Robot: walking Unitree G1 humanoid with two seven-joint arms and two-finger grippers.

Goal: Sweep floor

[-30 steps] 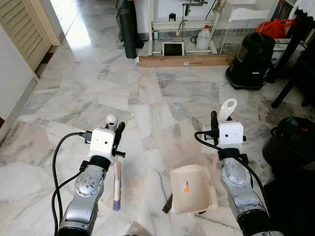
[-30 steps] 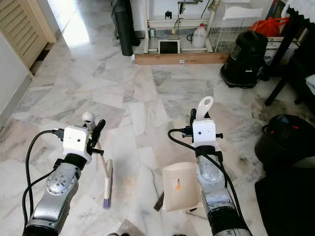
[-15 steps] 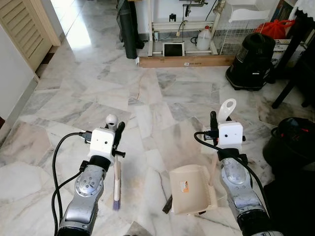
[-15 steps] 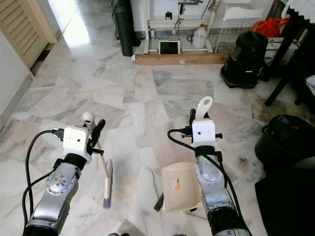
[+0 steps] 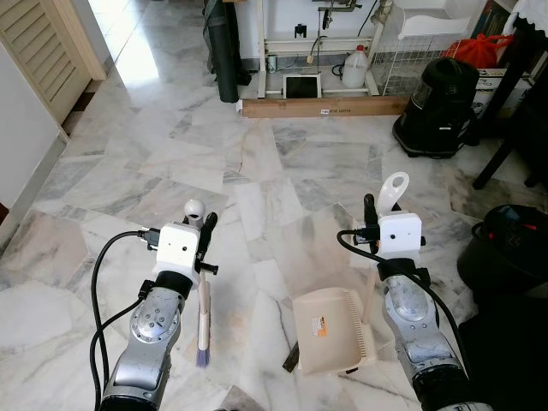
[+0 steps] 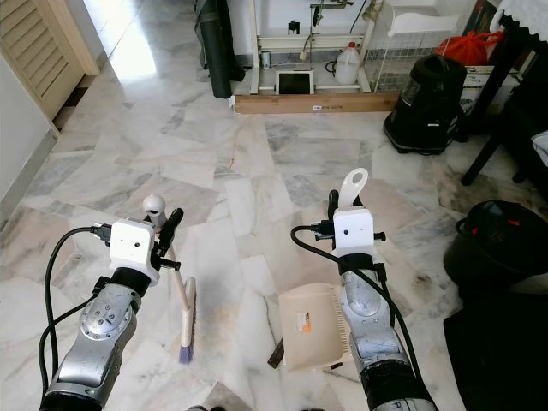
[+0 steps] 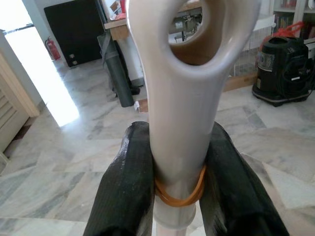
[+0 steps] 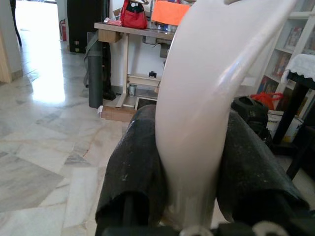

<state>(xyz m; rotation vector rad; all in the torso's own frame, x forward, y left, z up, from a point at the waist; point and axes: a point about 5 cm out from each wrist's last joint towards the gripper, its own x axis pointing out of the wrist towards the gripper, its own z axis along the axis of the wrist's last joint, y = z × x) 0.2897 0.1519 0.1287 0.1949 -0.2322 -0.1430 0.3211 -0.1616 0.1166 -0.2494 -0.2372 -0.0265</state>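
My left gripper (image 5: 204, 229) is shut on the cream handle of a long-handled broom; its purple bristles hang down close to the marble floor (image 5: 257, 171). In the left wrist view the black fingers (image 7: 125, 191) clamp the broom handle (image 7: 184, 98), which has an orange rubber band around it. My right gripper (image 5: 377, 210) is shut on the upright handle of a beige dustpan (image 5: 334, 330), whose pan rests low by the floor in front of me. The right wrist view shows the dustpan handle (image 8: 206, 98) between the fingers (image 8: 133, 167).
A long cardboard box (image 5: 325, 106) lies along the far wall under a white rack with a jug (image 5: 354, 67). A black vacuum cleaner (image 5: 438, 107) stands at the right, a black bin (image 5: 509, 248) nearer right. Louvred door (image 5: 43, 51) at far left.
The dustpan has tilted and shifted very slightly toward the left. The broom and left arm have stayed still.
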